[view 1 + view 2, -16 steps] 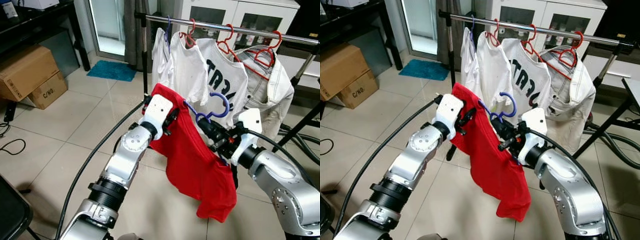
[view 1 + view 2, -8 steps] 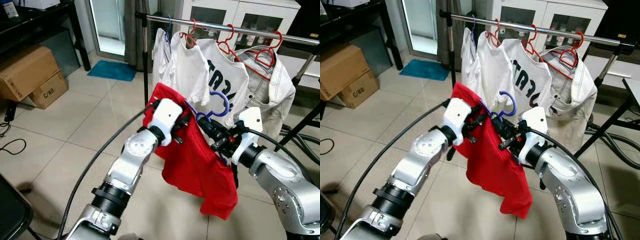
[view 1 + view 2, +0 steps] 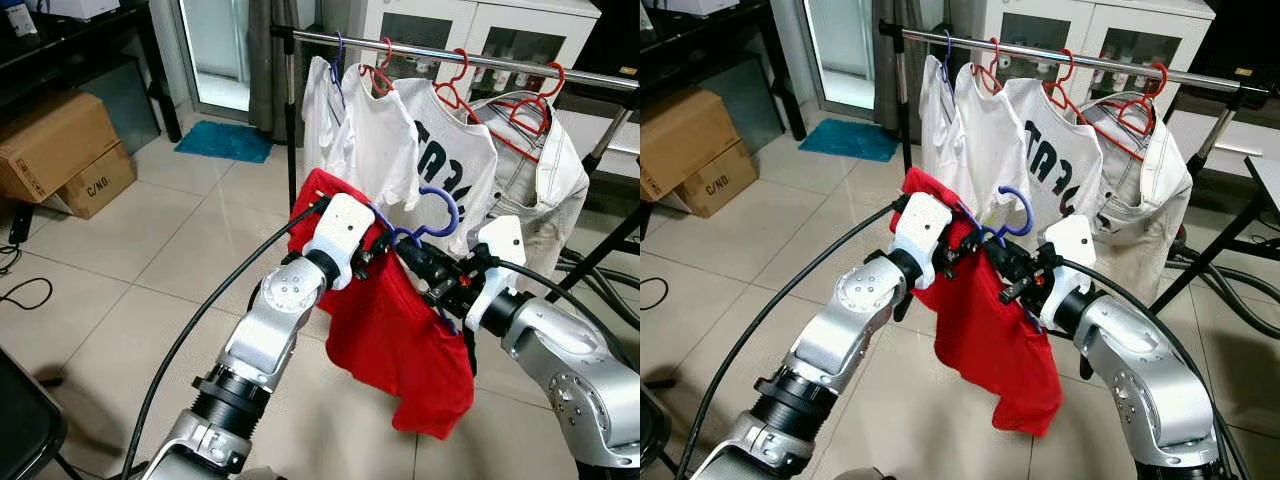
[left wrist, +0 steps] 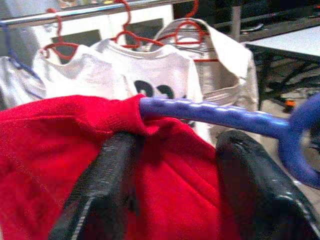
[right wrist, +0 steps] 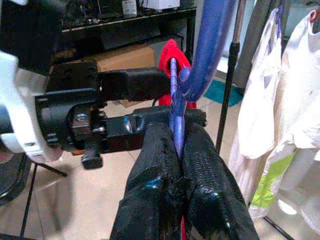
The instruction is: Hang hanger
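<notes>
At frame centre my right gripper (image 5: 176,145) is clamped on the blue hanger (image 3: 437,215) carrying a red shirt (image 3: 395,330), left gripper (image 4: 180,145) spread around its shoulder, still below the rail (image 3: 450,52), unhung.

Both silver arms raised forward, converging at chest height. Left end effector (image 4: 170,165): fingers spread apart, pointing toward the right arm. Right end effector (image 5: 180,145): fingers pressed together, angled up and left.
</notes>
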You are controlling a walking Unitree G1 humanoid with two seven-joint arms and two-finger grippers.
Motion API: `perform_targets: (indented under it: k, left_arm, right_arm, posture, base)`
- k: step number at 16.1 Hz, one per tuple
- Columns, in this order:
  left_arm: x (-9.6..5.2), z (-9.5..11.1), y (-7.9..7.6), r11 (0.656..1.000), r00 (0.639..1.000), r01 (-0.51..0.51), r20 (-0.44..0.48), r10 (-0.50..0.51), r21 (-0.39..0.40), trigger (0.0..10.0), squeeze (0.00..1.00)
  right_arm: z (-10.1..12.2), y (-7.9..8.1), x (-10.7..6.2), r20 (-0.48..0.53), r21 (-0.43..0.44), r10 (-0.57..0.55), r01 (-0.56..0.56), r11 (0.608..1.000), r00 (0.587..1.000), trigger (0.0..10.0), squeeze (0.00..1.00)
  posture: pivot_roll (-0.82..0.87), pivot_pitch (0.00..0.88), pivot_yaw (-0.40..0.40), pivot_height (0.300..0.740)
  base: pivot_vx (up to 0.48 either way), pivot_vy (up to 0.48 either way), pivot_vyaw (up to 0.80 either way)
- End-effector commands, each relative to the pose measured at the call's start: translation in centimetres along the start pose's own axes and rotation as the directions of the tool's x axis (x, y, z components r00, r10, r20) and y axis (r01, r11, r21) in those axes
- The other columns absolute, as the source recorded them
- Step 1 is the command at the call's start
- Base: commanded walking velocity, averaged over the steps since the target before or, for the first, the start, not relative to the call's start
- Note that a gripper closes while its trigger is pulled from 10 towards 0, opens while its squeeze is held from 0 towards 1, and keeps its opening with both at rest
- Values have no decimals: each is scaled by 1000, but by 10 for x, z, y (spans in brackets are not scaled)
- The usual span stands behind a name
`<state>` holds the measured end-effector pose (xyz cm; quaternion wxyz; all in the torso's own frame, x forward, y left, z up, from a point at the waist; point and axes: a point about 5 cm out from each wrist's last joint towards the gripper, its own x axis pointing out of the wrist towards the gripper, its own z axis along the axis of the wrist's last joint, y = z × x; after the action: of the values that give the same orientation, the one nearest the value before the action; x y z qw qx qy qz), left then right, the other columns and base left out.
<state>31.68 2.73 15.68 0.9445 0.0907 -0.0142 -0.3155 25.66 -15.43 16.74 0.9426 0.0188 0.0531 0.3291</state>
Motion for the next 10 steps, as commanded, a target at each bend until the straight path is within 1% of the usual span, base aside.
perform_targets:
  k: [1,2,3,4,5,6,7,9,10]
  left_arm:
    - [3,5,9,998,998,-63,-2,63,6,10000,1000]
    - [2,3,14,995,995,-98,-25,98,8,10000,1000]
    - [1,2,15,995,994,-103,-32,103,8,10000,1000]
    - [0,0,15,994,993,-108,-44,108,1,10000,875]
    - [-1,-1,15,994,992,-114,-52,113,-1,10000,525]
    - [-2,-5,16,991,988,-136,-73,135,-1,7922,0]
    - [-2,-5,17,990,987,-143,-77,142,0,4549,0]
    - [-3,-1,14,993,992,-117,-46,116,-17,0,0]
    - [-4,1,13,994,994,-104,-31,104,-21,0,0]
  right_arm:
    - [5,0,0,14,-13,20,-20,1000,1000,10000,0]
    - [5,-1,-1,12,-15,20,-20,1000,1000,10000,0]
    - [5,-1,-1,12,-16,18,-18,1000,1000,10000,0]
    - [5,-2,-1,11,-16,14,-14,1000,1000,10000,0]
    - [5,-3,-1,11,-16,13,-13,1000,1000,10000,0]
    - [5,-3,-1,12,-16,11,-11,1000,1000,10000,0]
    - [6,-4,-1,12,-16,9,-9,1000,1000,10000,0]
    - [6,-6,-2,13,-18,1,-1,1000,1000,10000,0]
    - [6,-6,-2,12,-20,-3,3,1000,1000,10000,0]
  posture:
    - [36,10,-1,740]
    - [36,12,-1,740]
    - [35,12,-1,740]
    - [35,13,-2,740]
    - [35,15,-2,740]
    - [35,14,-3,740]
    - [35,14,-3,740]
    - [36,11,-4,740]
    - [37,11,-4,740]
  base:
    - [0,0,0]
    - [0,0,0]
    - [0,0,0]
    - [0,0,0]
    - [0,0,0]
    - [0,0,0]
    - [0,0,0]
    - [0,0,0]
    - [0,0,0]
